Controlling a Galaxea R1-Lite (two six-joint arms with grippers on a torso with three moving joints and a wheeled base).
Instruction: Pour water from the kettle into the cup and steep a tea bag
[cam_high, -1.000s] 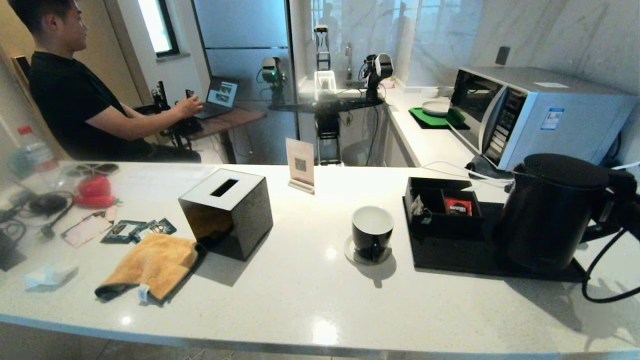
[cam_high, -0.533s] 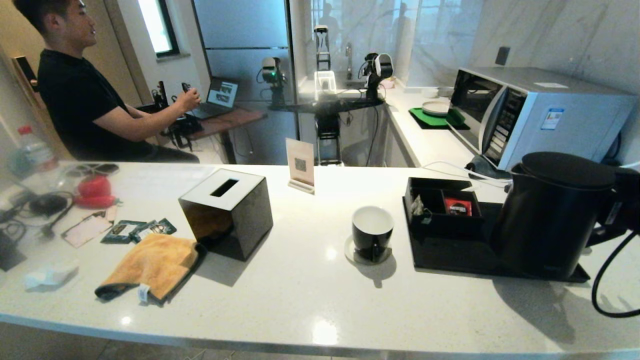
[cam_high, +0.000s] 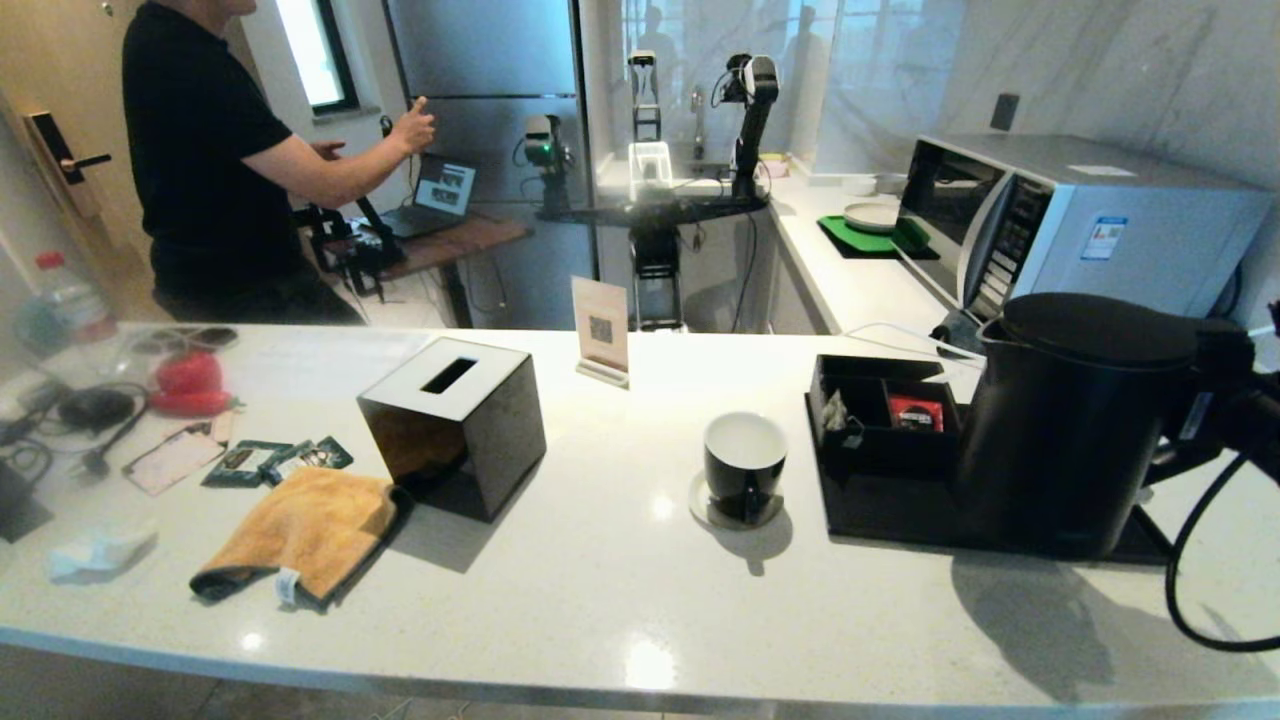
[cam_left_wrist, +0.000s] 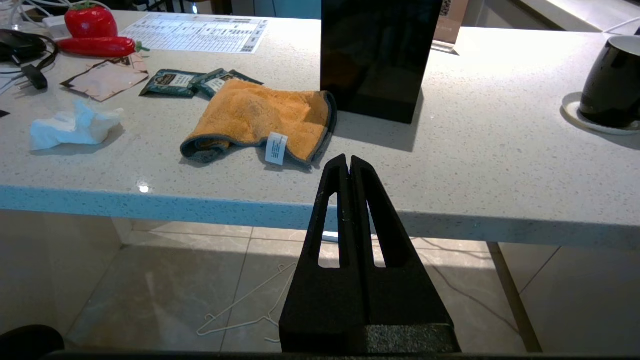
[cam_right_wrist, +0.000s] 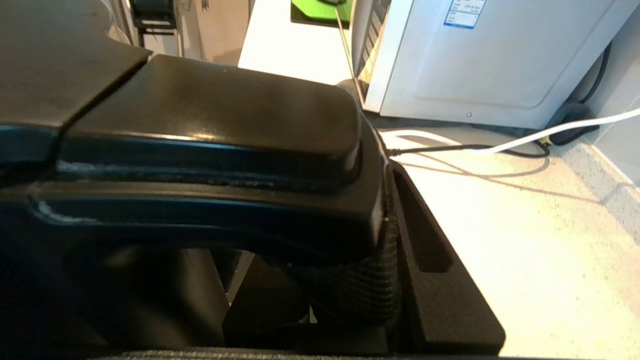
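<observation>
The right gripper (cam_right_wrist: 385, 250) is clamped on the loop handle of the kettle (cam_high: 1065, 420), one black finger (cam_right_wrist: 425, 260) lying along the handle's outer side in the right wrist view. In the head view the kettle sits at the right end of the counter (cam_high: 600, 600), over the black tray (cam_high: 900, 520), with its shadow spread on the bare counter near the front edge. The right arm comes in level from the right edge of the view, a black cable (cam_high: 1200, 580) looping beneath it. Left of the kettle, on the same tray, a black organiser box (cam_high: 880, 420) holds the tea bag (cam_high: 835, 412) and a red sachet (cam_high: 916, 412). Just left of the tray the cup (cam_high: 745, 465) stands on a saucer (cam_high: 705, 508), with open counter in front of it and between it and the tissue box (cam_high: 455, 425). The microwave (cam_high: 1070, 225) stands behind the kettle. The left gripper (cam_left_wrist: 349, 165) is parked above counter height, out beyond the near edge, its fingers pressed together.
</observation>
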